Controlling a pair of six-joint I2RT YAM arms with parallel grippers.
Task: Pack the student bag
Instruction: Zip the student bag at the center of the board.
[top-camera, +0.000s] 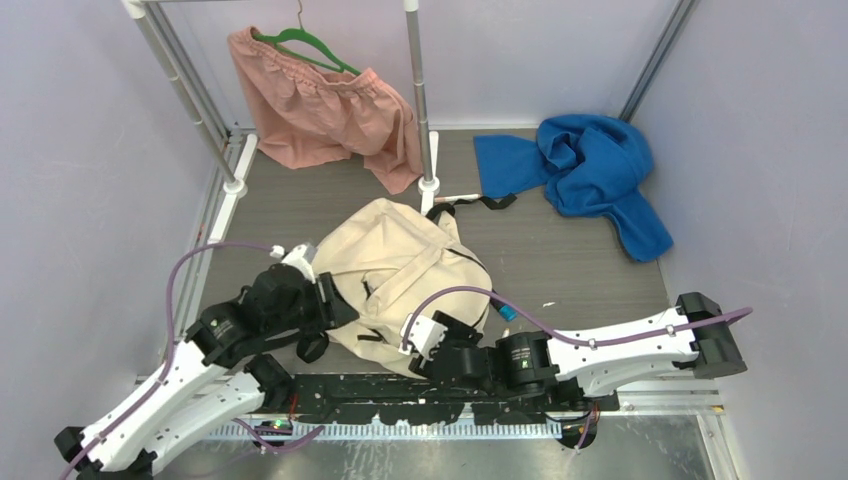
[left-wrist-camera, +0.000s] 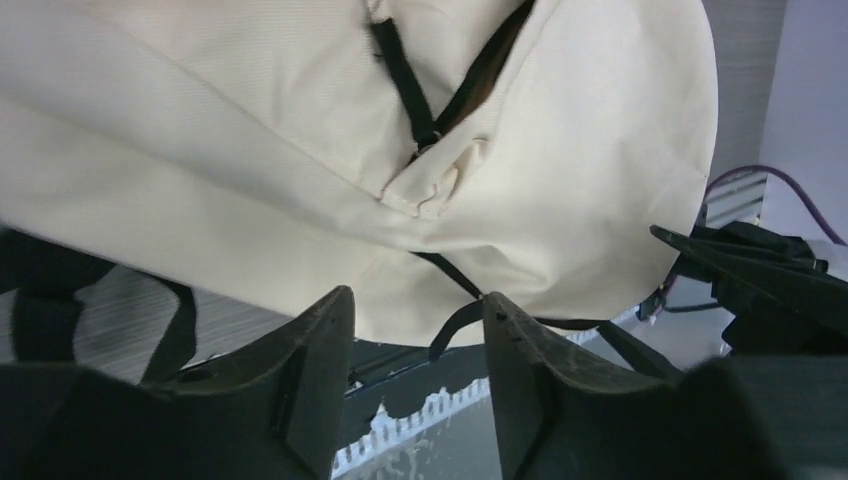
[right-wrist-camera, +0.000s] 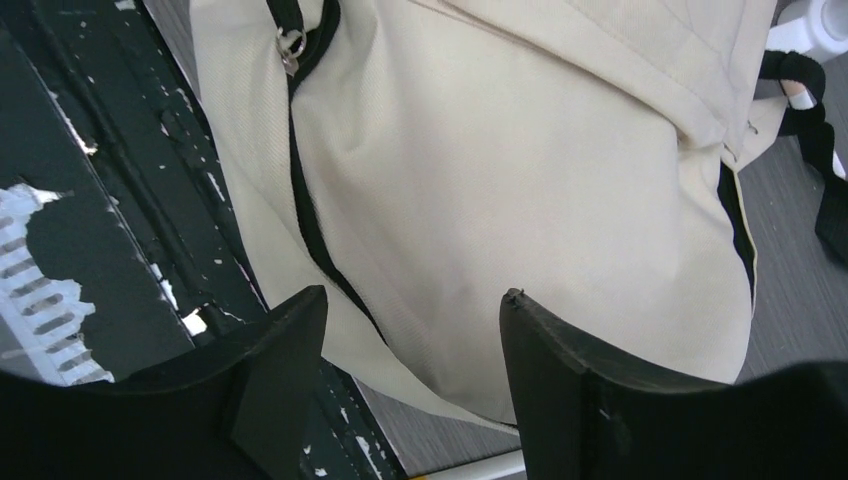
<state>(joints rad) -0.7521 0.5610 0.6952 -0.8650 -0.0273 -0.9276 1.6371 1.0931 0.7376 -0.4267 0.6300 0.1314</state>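
Along the near edge of the table (top-camera: 570, 265), a black base plate (top-camera: 370, 398) with chipped paint runs between the two arm mounts. Just beyond it, both arms lean inward toward the student bag (top-camera: 385, 270), which lies flat on the grey table surface near the middle, its near end overlapping the far edge of the plate. The left gripper (left-wrist-camera: 417, 300) comes in from the bag's near-left side; its fingers are spread moderately apart with nothing between them, and cream fabric and a thin black strap loop (left-wrist-camera: 455, 325) sit just past the tips. The right gripper (right-wrist-camera: 415, 300) approaches from the near-right side; its fingers are spread wide and grasp nothing, and the bag's rounded side lies just past their tips. The right wrist view shows a black zipper line (right-wrist-camera: 305, 215) curving down the fabric, with a metal pull (right-wrist-camera: 290, 45) at its upper end. A purple cable (top-camera: 560, 325) arcs over the right arm. At the bag's far end, a black strap (top-camera: 482, 203) trails onto the table beside the foot of a metal rack pole (top-camera: 419, 90). Farther right, well apart from the bag, a blue fleece cloth (top-camera: 590, 170) lies bunched against the far wall. At the far left, a pink garment (top-camera: 320, 110) hangs from a green hanger (top-camera: 305, 42) on the rack.
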